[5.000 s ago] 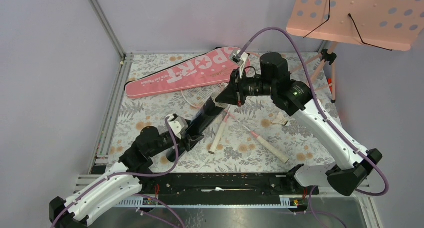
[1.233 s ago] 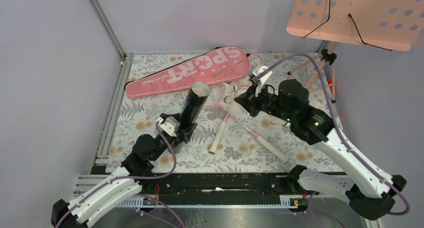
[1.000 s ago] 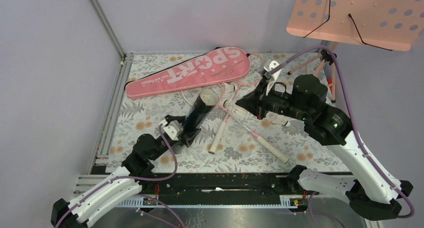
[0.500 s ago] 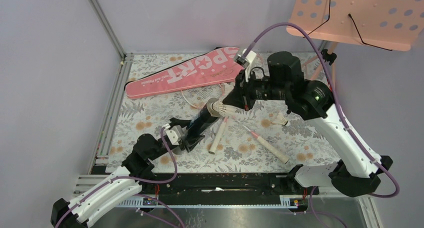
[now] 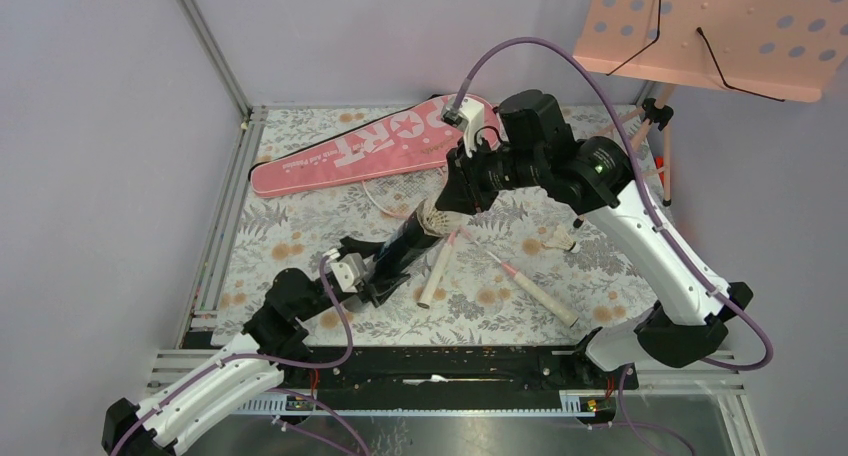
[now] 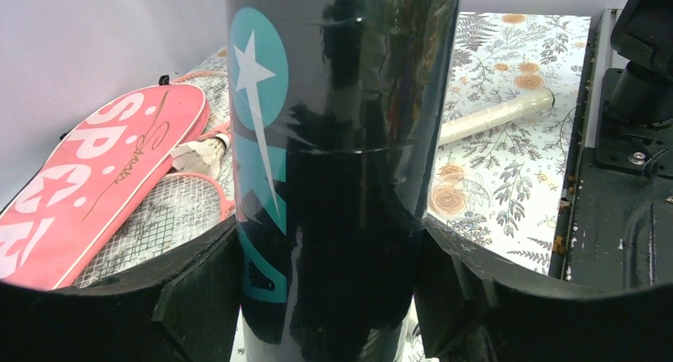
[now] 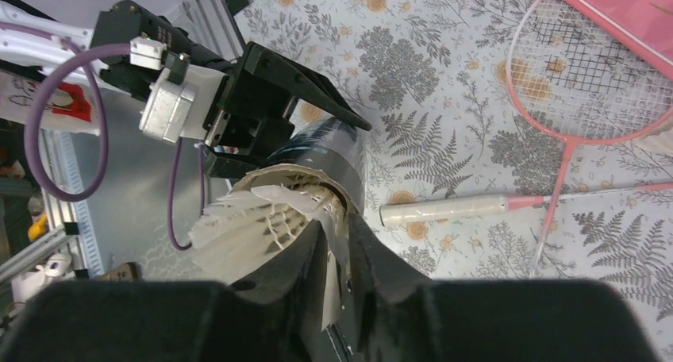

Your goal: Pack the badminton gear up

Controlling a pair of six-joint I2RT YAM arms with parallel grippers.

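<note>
My left gripper [image 5: 378,273] is shut on the black tube [image 5: 405,246] near its base and holds it tilted up and to the right; the tube fills the left wrist view [image 6: 341,179]. My right gripper [image 7: 337,235] is opening at the feather skirt of a white shuttlecock [image 7: 254,219], which sits partly inside the tube's open mouth [image 5: 433,219]. Two pink rackets lie on the mat, pale handles at the centre [image 5: 437,271] and right [image 5: 540,296]. A second shuttlecock [image 5: 562,241] lies to the right. The pink SPORT bag [image 5: 360,148] lies at the back.
The pink perforated music stand [image 5: 715,31] hangs over the back right corner, its tripod legs [image 5: 655,136] beside my right arm. A racket head [image 7: 587,76] lies next to the bag. A metal rail [image 5: 225,216] edges the mat on the left.
My right gripper carried the shuttlecock left to the tube's mouth. My left gripper tilted the tube lower toward the right.
</note>
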